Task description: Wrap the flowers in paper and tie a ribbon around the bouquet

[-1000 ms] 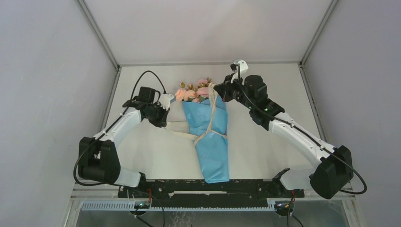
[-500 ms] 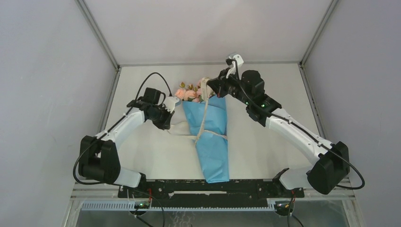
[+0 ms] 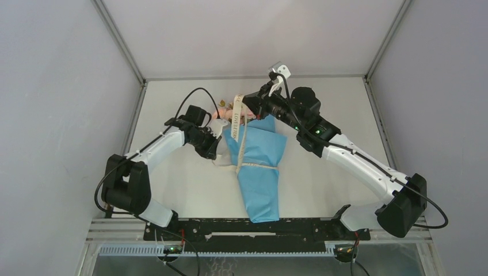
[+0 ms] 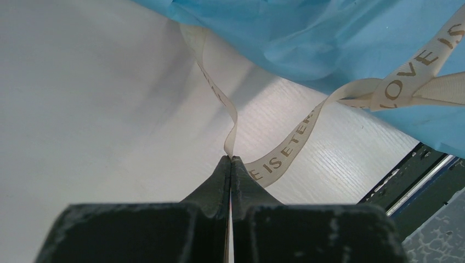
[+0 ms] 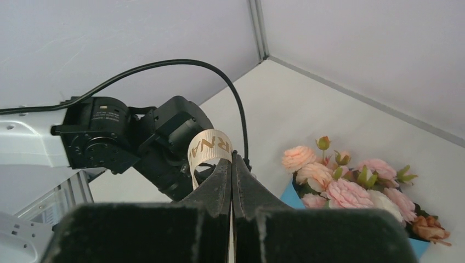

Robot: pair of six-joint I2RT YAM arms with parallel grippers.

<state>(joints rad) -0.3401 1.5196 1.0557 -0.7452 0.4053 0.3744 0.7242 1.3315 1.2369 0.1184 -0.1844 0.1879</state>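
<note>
On the left, the left gripper sits low over the table, just beside the bouquet. Its fingers are pressed together on one end of the ribbon, probably to anchor that tail while the other is worked. The ribbon is a narrow cream strip printed with gold lettering. It runs from this pinch to the cone's waist, where it crosses itself in a loose band around the paper. The bouquet lies in the middle of the table, its narrow end toward the arm bases. The light blue paper is creased and flares at the far end, where the pink and peach flowers poke out. On the right, the right gripper hangs above the blooms with its fingers clamped on the ribbon's other end. It lifts that tail clear, seemingly so it can be crossed over for a knot.
</note>
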